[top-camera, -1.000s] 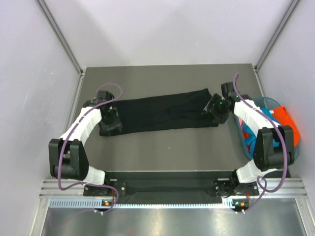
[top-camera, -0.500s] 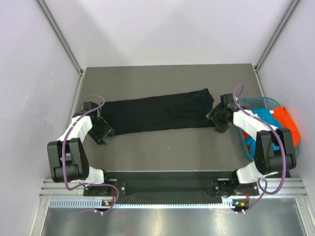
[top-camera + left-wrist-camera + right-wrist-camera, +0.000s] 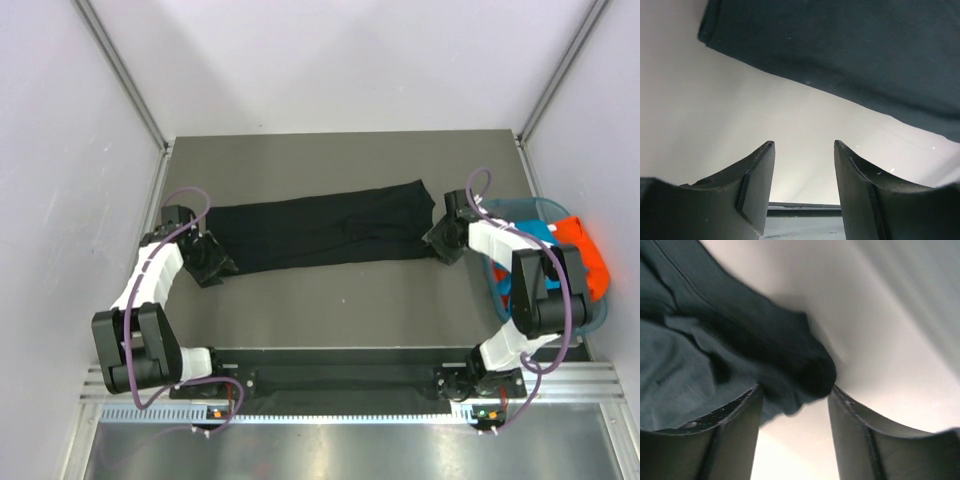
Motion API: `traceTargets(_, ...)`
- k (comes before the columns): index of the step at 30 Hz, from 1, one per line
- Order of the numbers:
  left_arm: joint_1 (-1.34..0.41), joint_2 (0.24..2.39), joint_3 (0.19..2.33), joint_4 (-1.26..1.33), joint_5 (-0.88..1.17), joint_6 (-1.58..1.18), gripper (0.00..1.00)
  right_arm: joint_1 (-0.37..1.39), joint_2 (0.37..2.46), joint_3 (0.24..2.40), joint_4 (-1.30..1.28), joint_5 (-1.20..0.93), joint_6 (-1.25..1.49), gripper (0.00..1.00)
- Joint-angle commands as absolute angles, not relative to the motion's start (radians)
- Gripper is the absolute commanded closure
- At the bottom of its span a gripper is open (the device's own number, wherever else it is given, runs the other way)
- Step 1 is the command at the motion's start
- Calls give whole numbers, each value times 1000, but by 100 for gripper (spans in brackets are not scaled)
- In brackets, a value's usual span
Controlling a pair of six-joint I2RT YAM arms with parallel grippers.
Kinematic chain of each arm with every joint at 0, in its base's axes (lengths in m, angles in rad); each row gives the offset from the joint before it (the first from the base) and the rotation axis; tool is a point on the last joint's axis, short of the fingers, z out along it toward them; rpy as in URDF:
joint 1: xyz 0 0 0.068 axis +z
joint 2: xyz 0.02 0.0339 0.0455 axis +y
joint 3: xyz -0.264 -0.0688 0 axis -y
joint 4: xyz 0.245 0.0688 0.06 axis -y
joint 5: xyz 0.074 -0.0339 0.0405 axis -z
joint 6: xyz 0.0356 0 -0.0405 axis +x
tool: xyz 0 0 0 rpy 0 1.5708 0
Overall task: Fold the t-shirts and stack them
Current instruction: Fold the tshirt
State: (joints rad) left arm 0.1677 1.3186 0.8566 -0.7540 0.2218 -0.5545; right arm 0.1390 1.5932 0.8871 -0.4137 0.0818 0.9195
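Big grey table [image 3: 340, 290] with the black t-shirt [image 3: 320, 228] lying across its middle as a long folded strip. The basket [image 3: 530, 203] at the right edge holds the orange t-shirt [image 3: 585, 250] and the teal t-shirt [image 3: 535, 235]. Left gripper [image 3: 804, 144] gapes empty by the strip's left end. Right gripper [image 3: 794, 389] is spread too, with the strip's other end at its mouth.

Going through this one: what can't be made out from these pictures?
- Top view: the right arm hides much of the basket; shirts beneath the orange shirt cannot be counted.
- Right wrist view: the black t-shirt is blurred; whether the right gripper touches it is unclear.
- Left wrist view: the top edge cuts the shirt off.
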Motion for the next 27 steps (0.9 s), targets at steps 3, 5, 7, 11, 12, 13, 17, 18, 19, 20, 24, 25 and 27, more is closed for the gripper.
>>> traceTargets(3,170,1290,903,-713,281,-538,45,130,1672,968,-304,149,855,66)
traceTargets(5,170,1287,914,-710,281,-538,46,130,1718,1043,-307,170,827,91)
traceTargets(7,170,1284,925,-709,279,-538,46,130,1742,1087,-318,199,816,98)
traceTargets(11,155,1284,957,-706,267,-535,47,121,1825,1231,-339,265,727,100)
traceTargets(12,149,1292,965,-704,264,-535,47,120,1845,1264,-337,281,709,100)
traceTargets(13,135,1299,982,-703,262,-537,46,117,1883,1328,-322,285,690,100)
traceTargets(17,68,1339,1035,-670,256,-537,43,104,2025,1540,-296,278,515,98)
traceTargets(18,49,1362,1048,-661,250,-538,42,104,2057,1586,-287,270,487,98)
traceTargets(19,11,1373,1077,-655,238,-537,41,103,2127,1680,-279,256,463,96)
traceTargets(20,3,1388,1092,-644,215,-534,40,97,2167,1733,-275,229,416,95)
traceTargets(24,-44,1503,1169,-595,238,-477,36,91,2342,1988,-291,172,359,92)
traceTargets(25,-43,1529,1187,-577,248,-460,34,89,2396,2067,-293,161,359,89)
traceTargets(27,-31,1633,1238,-619,285,-387,34,84,2440,2133,-290,120,353,81)
